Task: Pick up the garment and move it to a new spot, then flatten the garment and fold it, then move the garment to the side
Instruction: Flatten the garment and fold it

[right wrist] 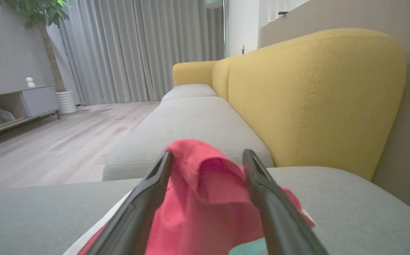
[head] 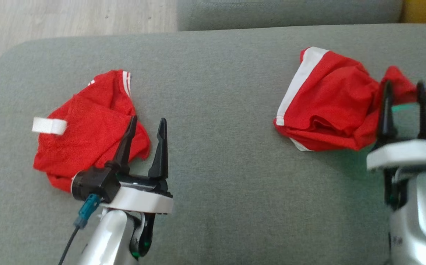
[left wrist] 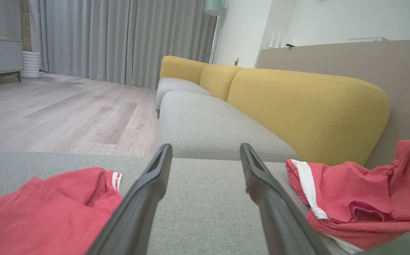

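**Garment down at the right, flattening comes next**

My right pincer stands released, its 2 fingers spread around a raised peak of the red garment without pinching it. The garment lies crumpled on the right part of the grey cushion.

I judge the placing done. I would back that pincer straight out so no cloth snags, then take the white-striped edge at 2 points and pull it flat.

My left pincer is released too and holds nothing. It sits just beside a second red garment, which I must not drag along.

Farther off, the yellow backrest crowds the right side, so I would spread toward the cushion's middle.
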You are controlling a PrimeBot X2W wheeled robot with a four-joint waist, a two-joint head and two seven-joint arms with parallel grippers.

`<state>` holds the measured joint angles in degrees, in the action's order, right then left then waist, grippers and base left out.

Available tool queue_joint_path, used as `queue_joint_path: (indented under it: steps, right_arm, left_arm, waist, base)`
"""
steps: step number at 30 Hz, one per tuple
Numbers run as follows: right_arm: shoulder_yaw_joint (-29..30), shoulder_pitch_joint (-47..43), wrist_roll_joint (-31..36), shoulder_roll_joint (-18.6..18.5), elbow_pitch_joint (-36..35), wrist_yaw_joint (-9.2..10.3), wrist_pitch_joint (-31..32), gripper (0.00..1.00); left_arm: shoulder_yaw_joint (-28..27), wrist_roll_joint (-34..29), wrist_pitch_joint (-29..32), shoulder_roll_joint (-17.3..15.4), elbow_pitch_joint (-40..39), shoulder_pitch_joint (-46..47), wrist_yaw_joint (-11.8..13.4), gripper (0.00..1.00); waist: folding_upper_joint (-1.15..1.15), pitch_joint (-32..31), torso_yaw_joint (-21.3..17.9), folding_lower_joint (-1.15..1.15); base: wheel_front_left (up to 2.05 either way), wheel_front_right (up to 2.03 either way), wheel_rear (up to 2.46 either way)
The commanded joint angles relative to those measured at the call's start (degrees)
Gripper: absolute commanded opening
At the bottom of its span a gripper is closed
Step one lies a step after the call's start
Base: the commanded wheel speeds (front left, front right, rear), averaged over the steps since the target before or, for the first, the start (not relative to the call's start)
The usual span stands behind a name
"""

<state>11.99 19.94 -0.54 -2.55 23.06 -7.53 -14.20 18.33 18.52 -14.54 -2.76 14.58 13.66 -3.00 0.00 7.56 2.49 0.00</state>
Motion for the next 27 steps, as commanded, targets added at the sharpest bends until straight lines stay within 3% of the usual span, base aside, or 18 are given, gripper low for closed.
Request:
queue_joint_path:
  steps: [1, 7, 14, 19, 27]
  right_arm:
    - [-2.1, -0.5, -1.1, -0.3, -2.8, 0.04, -0.6, 1.0]
    - [-9.0, -7.8, -7.3, -0.3, -11.1, 0.04, -0.8, 1.0]
    - [-11.6, -11.4, -7.5, -0.3, -14.4, 0.04, -0.8, 1.0]
    - [-13.8, -10.3, -5.3, -0.3, -14.1, 0.04, -0.7, 1.0]
    - [-19.3, -5.5, -1.1, -0.3, -8.9, 0.04, 5.4, 1.0]
  left_arm:
    - [-2.1, -0.3, -0.5, -0.1, -1.9, 1.0, 0.2, 1.0]
    - [-2.4, -0.5, -0.5, -0.1, -2.0, 0.1, 0.4, 1.0]
    - [-1.9, -0.5, -0.5, -0.1, -2.1, 0.0, 0.3, 1.0]
    - [-1.4, -0.5, -0.5, -0.1, -2.3, 0.4, 0.2, 1.0]
    - [-0.9, 0.1, -0.5, -0.1, -2.1, 1.6, 0.1, 1.0]
  waist:
    - [0.0, -0.6, -0.6, 0.0]
    - [0.0, -1.5, -2.1, 0.0]
    - [0.0, -1.7, -1.8, 0.0]
    - [0.0, -0.2, -0.2, 0.0]
    - [0.0, 2.2, 2.6, 0.0]
  base:
    - [0.0, 0.0, 0.0]
    - [0.0, 0.0, 0.0]
    - [0.0, 0.0, 0.0]
    - [0.0, 0.0, 0.0]
    - [0.0, 0.0, 0.0]
